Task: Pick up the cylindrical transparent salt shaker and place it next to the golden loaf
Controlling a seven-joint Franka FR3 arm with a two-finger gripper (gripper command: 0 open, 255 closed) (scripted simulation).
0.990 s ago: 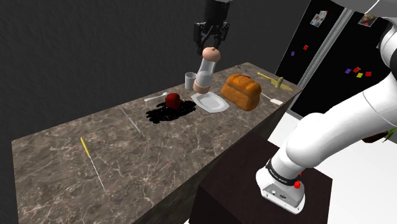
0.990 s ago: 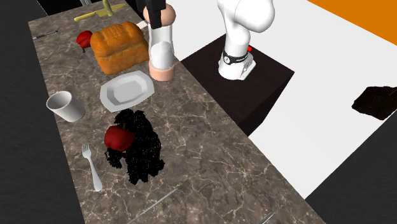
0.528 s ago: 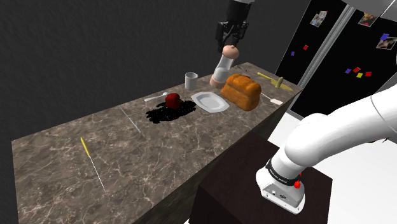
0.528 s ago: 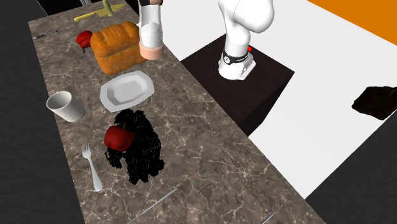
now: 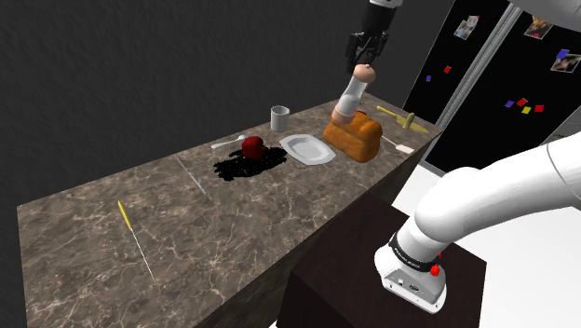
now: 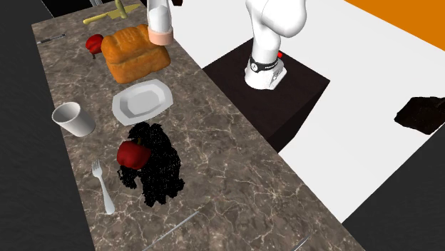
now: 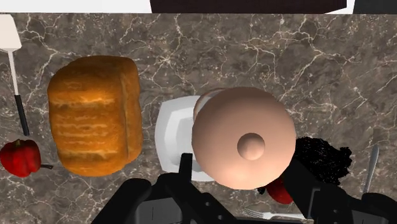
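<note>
My tool (image 5: 364,63) is clenched on the pink cap (image 7: 243,139) of the salt shaker (image 5: 352,96), with a finger (image 7: 185,168) on either side of it. The shaker hangs clear of the worktop (image 5: 233,224). In the shoulder view it is tilted, its pink base up by the top of the golden loaf (image 5: 354,136). Whether base and crust touch I cannot tell. In the wrist view the cap hides the clear body below it and covers part of the white plate (image 7: 170,130) beside the loaf. The second exterior view cuts the shaker off at the top edge. Past the plate, a red fruit (image 6: 133,154) sits on a ragged black patch (image 6: 157,175) that I cannot make out. A white cup (image 6: 73,118) stands near the plate.
</note>
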